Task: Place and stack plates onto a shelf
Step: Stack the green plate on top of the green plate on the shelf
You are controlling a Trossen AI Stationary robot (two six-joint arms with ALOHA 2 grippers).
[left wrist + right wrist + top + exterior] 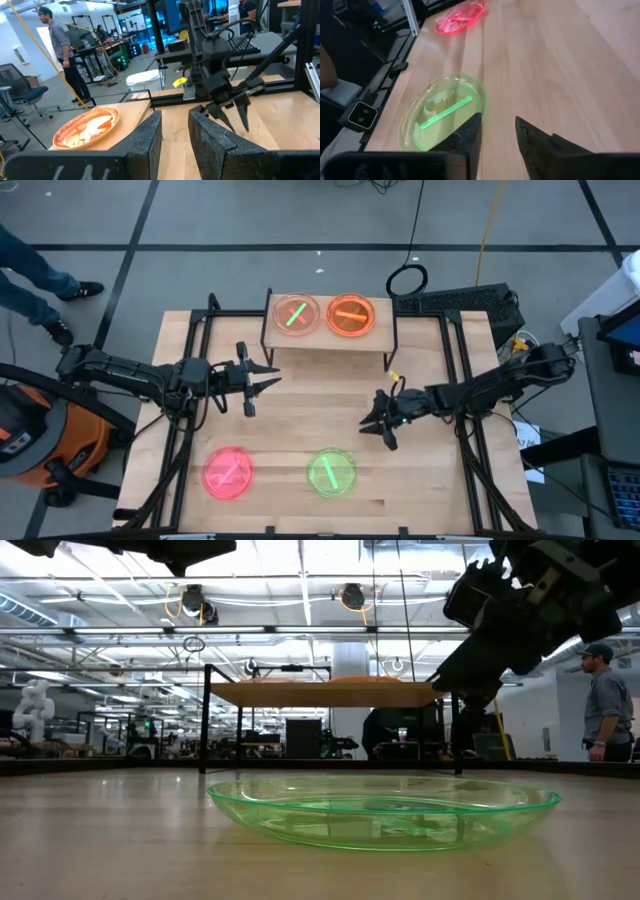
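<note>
We see the shelf [330,345] standing at the far middle of the wooden table [300,405], a light board on thin black legs. Two plates already rest on it side by side: a pale orange plate with a green streak [295,314] and a deeper orange plate [350,315] with an orange streak; we cannot tell whether their rims touch.

Two more plates lie on the tabletop near its front edge, well apart from each other: the pink plate [229,473] toward the left and the green plate [331,472] toward the right.

Our left gripper [262,376] hovers over the table just in front of the shelf's left end, pointing toward the middle. Its fingers [150,135] stand a little apart with nothing between them.

Our right gripper [375,423] hangs over the table right of centre, between the shelf and the green plate, angled down toward that plate. In the right wrist view its fingers [470,131] are parted with an empty gap, and the green plate lies just beyond their tips, untouched.

In the low view a person [606,705] stands in the room behind the table.
</note>
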